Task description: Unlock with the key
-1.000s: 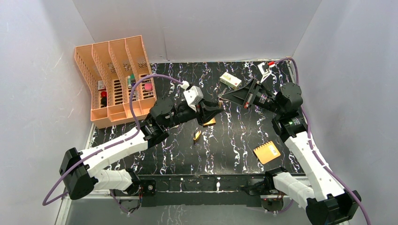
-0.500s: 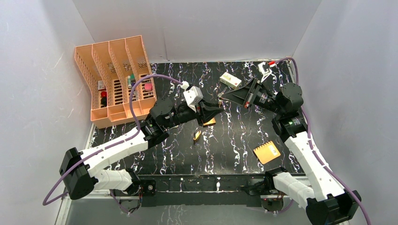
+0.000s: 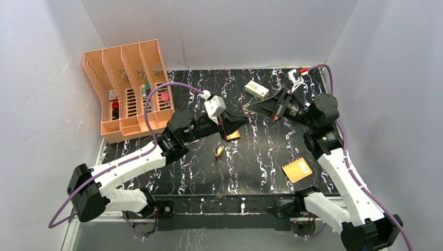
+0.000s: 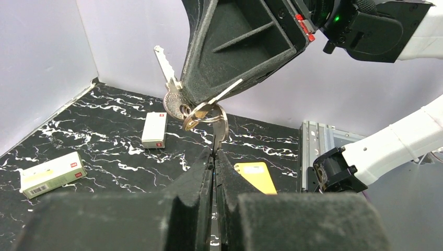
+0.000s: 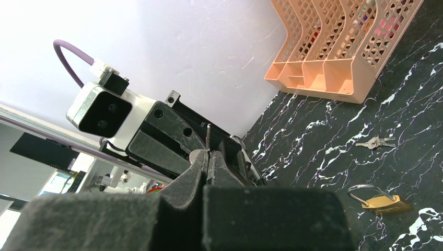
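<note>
Oddments point(image 3: 115, 109) in orange rack point(image 3: 96, 68), key point(image 4: 175, 103) midair

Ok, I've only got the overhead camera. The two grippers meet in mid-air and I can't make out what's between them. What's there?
Observer: A small key bunch. The right gripper is shut on it, holding it above the table.
Operator: And the left one?
Observer: The left gripper is shut on the hanging key that dangles from the bunch's ring.
Operator: Any other keys around?
Observer: Yes, the right wrist view shows a second key bunch lying on the table, apart from a brass padlock.
</note>
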### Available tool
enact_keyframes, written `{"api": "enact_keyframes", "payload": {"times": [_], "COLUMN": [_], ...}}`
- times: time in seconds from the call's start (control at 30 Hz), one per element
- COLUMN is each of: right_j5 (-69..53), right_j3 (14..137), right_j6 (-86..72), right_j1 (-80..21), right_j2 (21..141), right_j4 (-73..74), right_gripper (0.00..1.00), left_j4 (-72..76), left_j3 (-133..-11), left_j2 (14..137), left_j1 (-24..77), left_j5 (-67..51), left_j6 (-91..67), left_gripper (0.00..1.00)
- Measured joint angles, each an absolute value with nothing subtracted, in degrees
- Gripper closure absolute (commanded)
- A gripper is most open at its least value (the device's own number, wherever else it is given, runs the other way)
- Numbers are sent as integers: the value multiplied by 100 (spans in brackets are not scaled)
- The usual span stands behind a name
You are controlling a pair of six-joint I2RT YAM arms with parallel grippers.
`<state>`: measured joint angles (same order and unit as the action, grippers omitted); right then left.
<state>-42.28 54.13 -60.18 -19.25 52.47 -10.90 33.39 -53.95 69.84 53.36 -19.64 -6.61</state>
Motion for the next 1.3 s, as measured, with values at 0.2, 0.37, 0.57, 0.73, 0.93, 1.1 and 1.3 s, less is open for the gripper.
{"api": "enact_keyframes", "payload": {"times": [0.2, 0.37, 0.57, 0.73, 0.93, 1.1, 1.3], "right_j5": [-4230, -4195, -3933, -3632, -3271, -3332, -3603], "right_j3": [5411, 5422, 5795, 6632, 7863, 8014, 7894], "right_j6": [-6023, -5907, -5216, -4335, -3354, -3253, -3321], "right_j1": [-1925, -1925, -1925, -1925, -1927, -1927, -1938], "right_j2": [5210, 5153, 5068, 5094, 5448, 5916, 6449], "right_j4": [-1090, -915, 211, 1540, 2797, 3264, 3308], "right_gripper": [100, 42, 2, 2, 6, 11, 13], "left_j4": [3387, 3378, 2707, 1669, 1046, 1293, 794], "left_j3": [-5395, -5395, -5424, -5714, -5841, -5354, -5334], "left_j2": [6984, 6965, 6713, 6394, 5944, 5833, 6145], "left_j1": [5336, 5336, 5336, 5336, 5358, 5489, 5496], "left_j5": [-1994, -1876, -1446, -928, -93, 770, 1168], "left_j6": [-661, -578, 231, 1498, 3734, 6659, 8506], "left_gripper": [100, 100, 100, 100, 100, 100, 100]}}
